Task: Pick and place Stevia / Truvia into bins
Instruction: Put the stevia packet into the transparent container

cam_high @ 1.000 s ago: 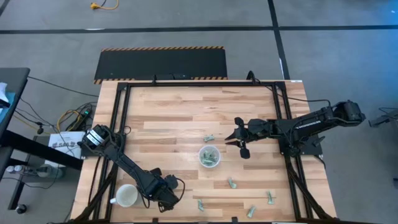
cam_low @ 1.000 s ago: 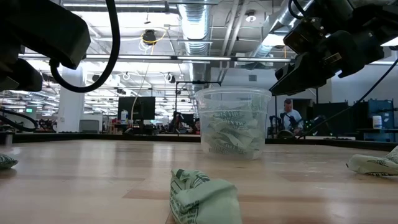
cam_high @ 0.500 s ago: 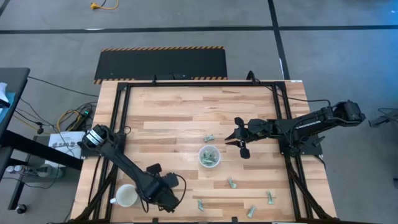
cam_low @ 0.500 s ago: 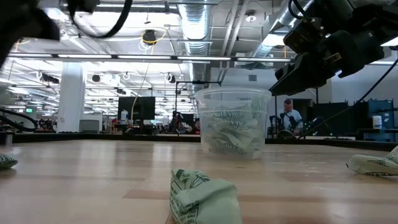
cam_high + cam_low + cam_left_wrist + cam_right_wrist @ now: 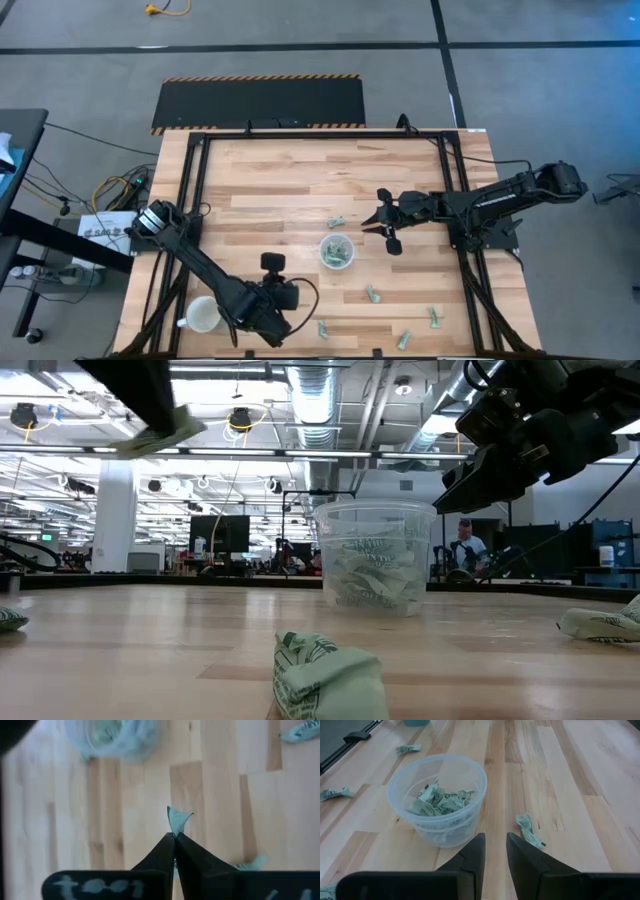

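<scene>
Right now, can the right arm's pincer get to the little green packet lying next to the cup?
Probably yes. The right pincer hangs empty and slightly open, with the packet on bare wood just ahead, beside the clear cup. Nothing lies between.

Low view: left pincer (image 5: 160, 420) cut off at top edge, nearest sachet (image 5: 325, 680) cropped at btm.

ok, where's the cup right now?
In the high view the cup sits near the table's centre, just off the right gripper, with one sachet beyond it and another nearer the front edge.
</scene>
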{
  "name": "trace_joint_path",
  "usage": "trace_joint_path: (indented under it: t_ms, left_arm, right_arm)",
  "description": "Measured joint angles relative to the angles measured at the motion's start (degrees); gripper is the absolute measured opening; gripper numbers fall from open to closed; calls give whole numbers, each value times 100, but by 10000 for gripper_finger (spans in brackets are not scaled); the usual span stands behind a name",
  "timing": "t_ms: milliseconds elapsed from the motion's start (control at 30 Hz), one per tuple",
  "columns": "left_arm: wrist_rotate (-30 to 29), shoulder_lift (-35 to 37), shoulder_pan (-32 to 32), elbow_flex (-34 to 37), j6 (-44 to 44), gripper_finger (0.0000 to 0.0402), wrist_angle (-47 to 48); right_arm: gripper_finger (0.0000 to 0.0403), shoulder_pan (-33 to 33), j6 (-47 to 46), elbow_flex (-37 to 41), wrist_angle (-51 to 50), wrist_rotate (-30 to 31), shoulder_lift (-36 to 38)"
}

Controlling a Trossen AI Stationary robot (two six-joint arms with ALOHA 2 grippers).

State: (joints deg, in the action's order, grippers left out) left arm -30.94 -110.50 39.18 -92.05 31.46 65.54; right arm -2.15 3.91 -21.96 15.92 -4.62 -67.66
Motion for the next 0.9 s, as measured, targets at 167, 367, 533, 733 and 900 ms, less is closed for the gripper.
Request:
trace_joint_path:
  t_ms: [167, 367, 533, 733, 900]
  left_arm:
    - [-599, 0, -20, 0, -593, 2, -315]
    - [-887, 0, -120, 0, -841, 2, -413]
    - [-879, 0, -288, 0, -1024, 2, -574]
    - [-797, 75, -691, 0, -1844, 2, -1171]
    - [21, 138, -1323, 0, -2563, 2, -1810]
  right_arm:
    - [71, 0, -43, 0, 0, 0, 0]
    - [71, 0, -44, 0, -2, 0, 0]
    - [71, -2, -44, 0, -2, 0, 0]
    - [71, -1, -47, 0, -2, 0, -1]
    - [71, -2, -47, -2, 0, 0, -14]
